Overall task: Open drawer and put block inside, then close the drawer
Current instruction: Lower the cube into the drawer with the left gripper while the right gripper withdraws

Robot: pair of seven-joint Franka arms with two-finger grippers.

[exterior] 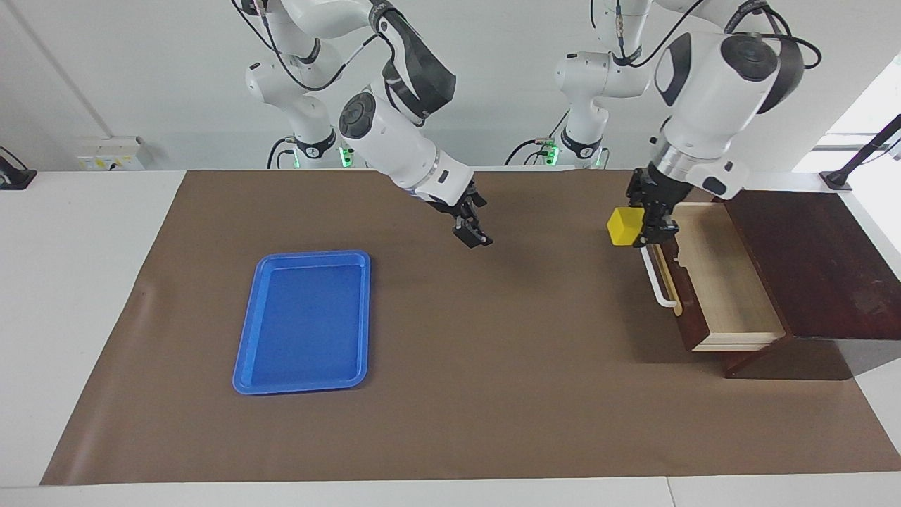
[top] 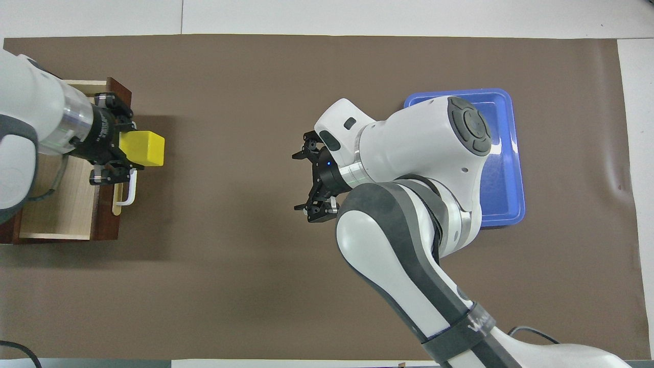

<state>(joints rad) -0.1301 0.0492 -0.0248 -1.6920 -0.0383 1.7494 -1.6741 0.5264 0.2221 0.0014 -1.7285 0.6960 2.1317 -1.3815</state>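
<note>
The yellow block (exterior: 622,227) (top: 144,148) hangs in the air with my left gripper (exterior: 639,229) (top: 125,152) shut on it. It is over the white handle (exterior: 658,278) (top: 131,187) of the drawer (exterior: 721,282) (top: 59,204). The drawer is pulled out of its dark wooden box (exterior: 809,260) at the left arm's end of the table, and its pale inside holds nothing. My right gripper (exterior: 473,229) (top: 301,180) hangs open over the middle of the mat, holding nothing.
A flat blue tray (exterior: 303,320) (top: 506,163) lies on the brown mat toward the right arm's end, partly covered by the right arm in the overhead view. Bare mat stretches between tray and drawer.
</note>
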